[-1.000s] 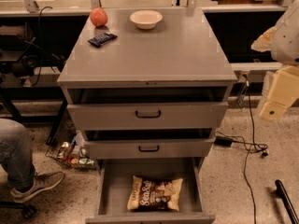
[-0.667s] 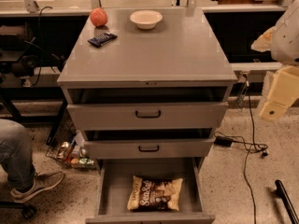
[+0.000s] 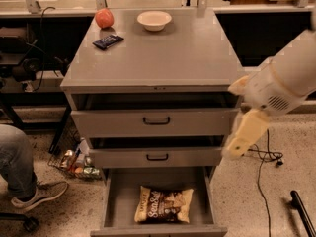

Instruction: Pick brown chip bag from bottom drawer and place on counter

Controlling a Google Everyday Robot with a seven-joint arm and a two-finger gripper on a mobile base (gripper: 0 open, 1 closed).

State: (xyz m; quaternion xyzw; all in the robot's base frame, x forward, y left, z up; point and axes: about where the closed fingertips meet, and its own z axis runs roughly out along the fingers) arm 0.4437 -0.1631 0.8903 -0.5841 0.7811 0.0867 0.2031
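Observation:
The brown chip bag (image 3: 164,205) lies flat in the open bottom drawer (image 3: 112,201), near its front, white lettering up. The counter (image 3: 163,58) is the grey cabinet top above. My white arm comes in from the right. Its cream end with the gripper (image 3: 236,147) hangs blurred beside the cabinet's right front corner, level with the middle drawer. It is above and to the right of the bag and apart from it.
On the counter's far side sit a red apple (image 3: 104,18), a white bowl (image 3: 154,19) and a dark blue candy bar (image 3: 108,41). Two upper drawers (image 3: 156,121) stand slightly open. A person's leg and shoe (image 3: 22,174) and floor clutter (image 3: 74,164) are left; a cable (image 3: 264,157) lies right.
My arm has swung left and down from the right edge of the view toward the cabinet's right front corner. The bag and the drawers have not moved.

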